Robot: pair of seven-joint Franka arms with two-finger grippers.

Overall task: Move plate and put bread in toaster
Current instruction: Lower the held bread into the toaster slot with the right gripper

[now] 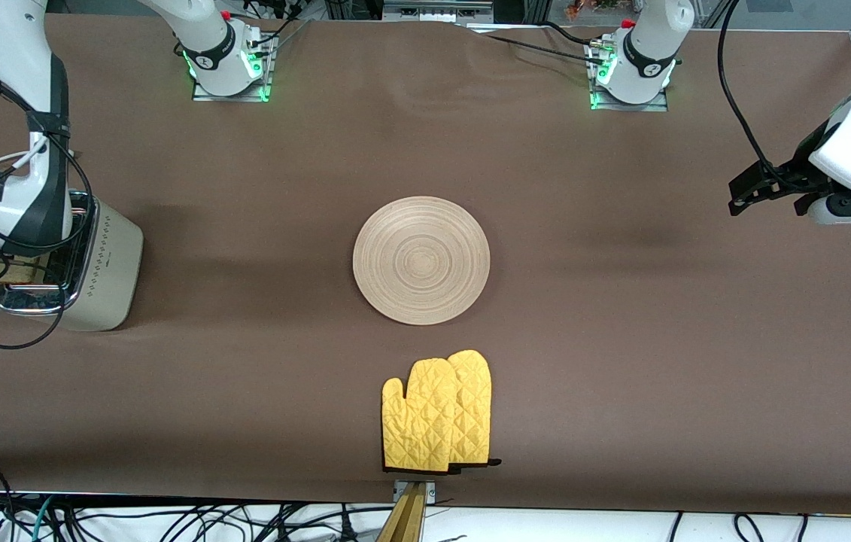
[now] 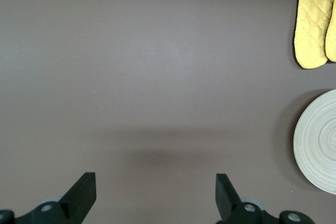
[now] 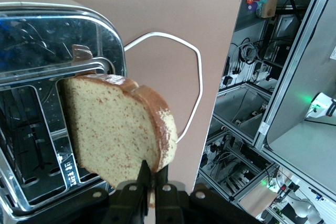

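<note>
The round beige plate (image 1: 421,260) lies flat mid-table and also shows in the left wrist view (image 2: 320,140). The cream toaster (image 1: 105,263) stands at the right arm's end of the table. My right gripper (image 3: 153,177) is shut on the bread (image 3: 115,124), a speckled slice held by its crust edge just over the toaster's chrome top (image 3: 47,51) and its slots. In the front view the right arm hides most of this. My left gripper (image 2: 155,192) is open and empty, waiting above bare table at the left arm's end (image 1: 767,192).
Two yellow quilted oven mitts (image 1: 436,412) lie nearer the front camera than the plate, by the table edge; they also show in the left wrist view (image 2: 315,24). The toaster's white cord (image 3: 194,77) loops on the table beside it.
</note>
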